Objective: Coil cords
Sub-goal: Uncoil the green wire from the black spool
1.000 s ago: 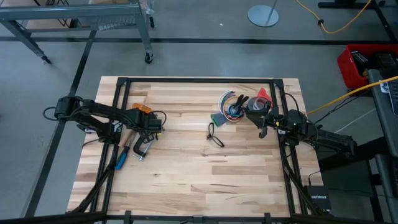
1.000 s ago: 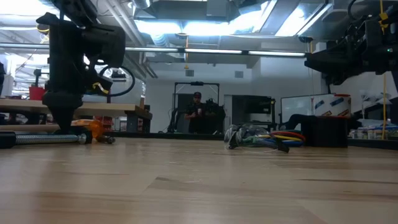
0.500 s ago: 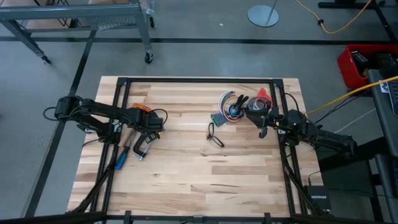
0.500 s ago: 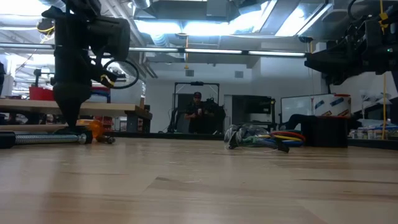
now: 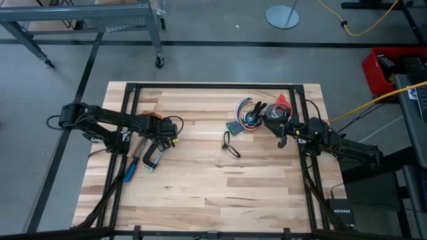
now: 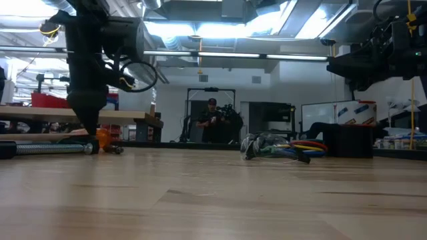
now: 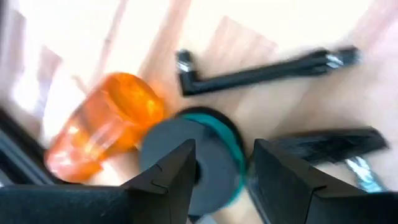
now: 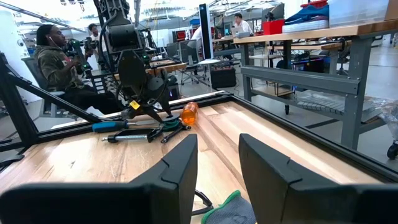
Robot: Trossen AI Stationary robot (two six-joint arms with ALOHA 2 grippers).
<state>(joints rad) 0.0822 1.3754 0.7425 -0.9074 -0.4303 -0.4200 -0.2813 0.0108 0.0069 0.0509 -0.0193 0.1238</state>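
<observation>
Left gripper is positioned over the table's left half, pointed down, with the fingertips just above the wood in the low view. In the left wrist view the fingers are seen apart, with nothing pinched between them. Beyond the gap a black disc with a teal rim is seen on the table, with an orange translucent bottle just beside it and a bent black bar near by. The cord is seen as a thin black loop hanging over the table beside the left gripper's body, with a small yellow piece on it. In the high view the loop is found on the gripper's inner side. What the loop is caught on cannot be told; it is not between the fingertips. A metal clamp and a blue-handled screwdriver are laid just in front of the left gripper. Right gripper is parked at the back right of the table, raised, next to the multicoloured wire bundle. Its fingers are spread and empty in the right wrist view. Small black wire loops are laid near the table's middle, well apart from the cord. A person is visible in the room behind.
</observation>
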